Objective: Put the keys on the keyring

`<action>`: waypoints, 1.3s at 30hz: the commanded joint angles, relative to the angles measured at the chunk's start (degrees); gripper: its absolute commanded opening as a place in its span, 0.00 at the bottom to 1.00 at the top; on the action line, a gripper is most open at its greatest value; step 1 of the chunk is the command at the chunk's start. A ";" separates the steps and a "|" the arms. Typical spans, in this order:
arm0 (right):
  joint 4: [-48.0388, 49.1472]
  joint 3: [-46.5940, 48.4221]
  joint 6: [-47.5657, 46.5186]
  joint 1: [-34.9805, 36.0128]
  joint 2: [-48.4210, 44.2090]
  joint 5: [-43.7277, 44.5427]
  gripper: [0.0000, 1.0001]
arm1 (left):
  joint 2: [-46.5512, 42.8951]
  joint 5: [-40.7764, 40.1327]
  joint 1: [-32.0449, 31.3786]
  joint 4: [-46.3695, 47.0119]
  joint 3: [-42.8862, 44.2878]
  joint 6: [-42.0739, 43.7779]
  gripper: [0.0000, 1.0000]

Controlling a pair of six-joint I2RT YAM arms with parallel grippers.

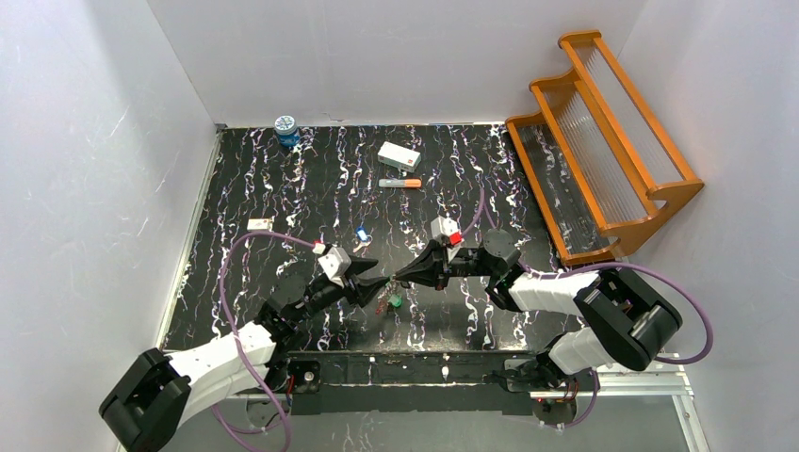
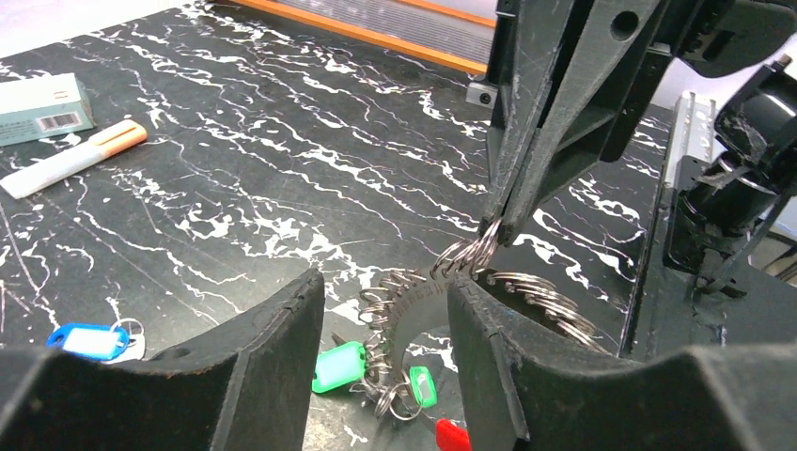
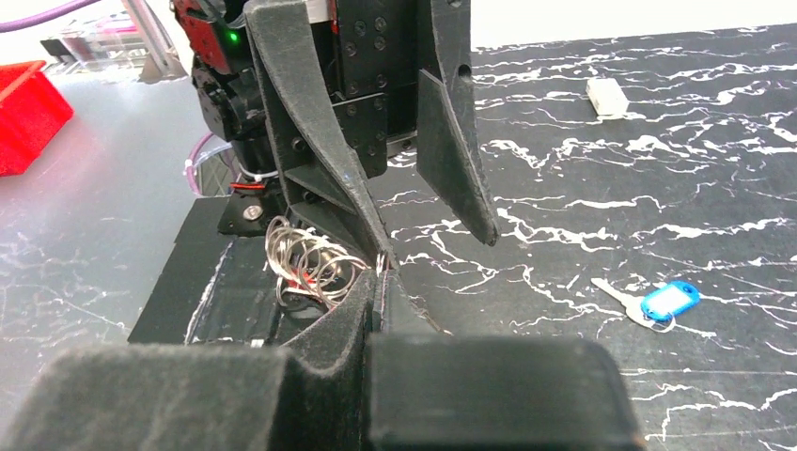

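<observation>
- Silver coils of the keyring [image 2: 540, 293] are pinched between the right hand's [image 2: 493, 230] closed fingertips.
- Left hand [image 2: 385, 280] has its fingers spread apart, with nothing between them.
- Green-tagged key [image 2: 338, 366] sits among the rings, just below that hand.
- Blue-tagged key [image 2: 89, 340] lies loose on the table [image 2: 235, 141], well off to the left hand's left.

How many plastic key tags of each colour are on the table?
Blue tag: 1
Green tags: 2
Red tag: 1, partly hidden
Total: 4
</observation>
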 commanded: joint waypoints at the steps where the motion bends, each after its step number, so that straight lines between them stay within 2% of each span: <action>1: 7.18 0.10 -0.60 -0.18 0.63 -3.23 0.01 | 0.92 4.31 -0.32 4.04 0.39 1.97 0.48; 11: 8.07 0.05 -0.36 -0.17 0.86 -2.96 0.01 | 3.76 8.41 -0.54 9.99 0.28 0.43 0.41; 19: 7.16 -0.87 -1.83 -0.10 -1.36 -0.68 0.01 | -0.68 5.47 -0.54 9.88 -2.67 0.73 0.48; 23: 6.76 -0.87 -2.05 -0.13 -1.78 -0.65 0.01 | -1.53 6.50 -0.54 9.36 -2.89 0.83 0.47; 31: 5.63 -0.87 -2.88 -0.12 -2.83 -0.24 0.01 | -5.43 1.91 -0.54 4.35 -2.96 3.18 0.47; 35: 4.32 -0.74 -3.55 -0.17 -3.25 -0.15 0.01 | -6.42 5.50 -0.52 0.82 -1.38 4.70 0.56; 39: 4.03 -0.31 -3.71 -0.15 -3.09 -0.42 0.01 | -5.99 9.54 -0.52 0.63 -0.32 4.72 0.58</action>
